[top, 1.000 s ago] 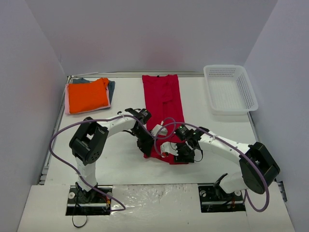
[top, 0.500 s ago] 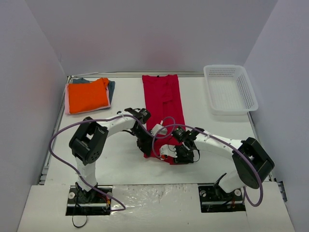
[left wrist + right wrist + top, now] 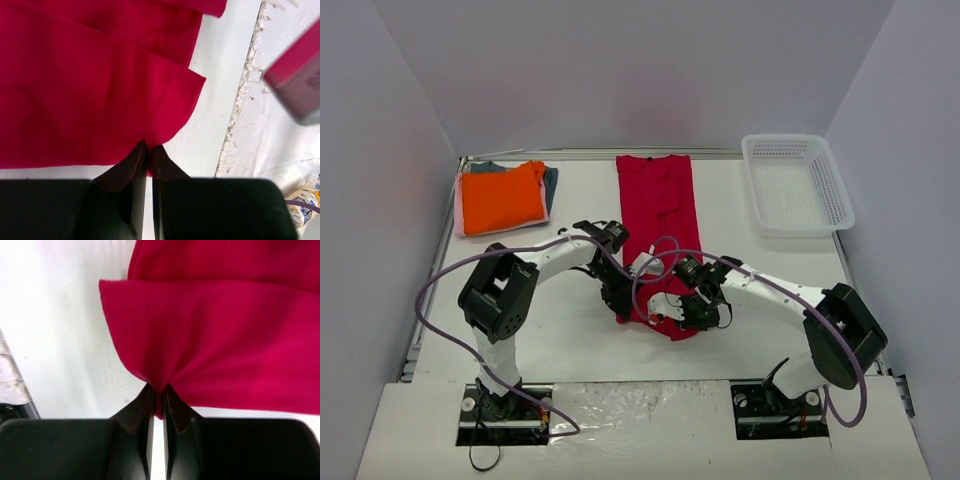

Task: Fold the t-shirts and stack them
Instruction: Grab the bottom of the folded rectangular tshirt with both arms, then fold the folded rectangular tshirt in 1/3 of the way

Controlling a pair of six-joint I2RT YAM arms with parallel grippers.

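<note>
1. Seen from above, the near hem of the red shirt (image 3: 658, 215) is partly hidden under the two grippers. How the cloth lies there cannot be made out from that view.
2. In the stack at 10 o'clock on the table (image 3: 570, 335), the orange shirt (image 3: 500, 197) covers the other two. The pink shirt (image 3: 459, 218) shows only as a strip at the left. The grey-blue shirt (image 3: 551, 184) shows only a far and right edge.
3. In the left wrist view a blurred block (image 3: 300, 85) is cut off at the 2 o'clock edge. I cannot tell what it is.
4. Count: four shirts, one white basket (image 3: 798, 139) at 2 o'clock, two arms.
5. The red shirt lies as a long strip from 12 o'clock toward the table's centre, well apart from the stack.
6. The left gripper (image 3: 148, 147) has its jaws almost together, pinching the red shirt's near edge beside a corner.
7. The right gripper (image 3: 159, 389) is likewise clamped on a gathered fold of the same edge.
</note>
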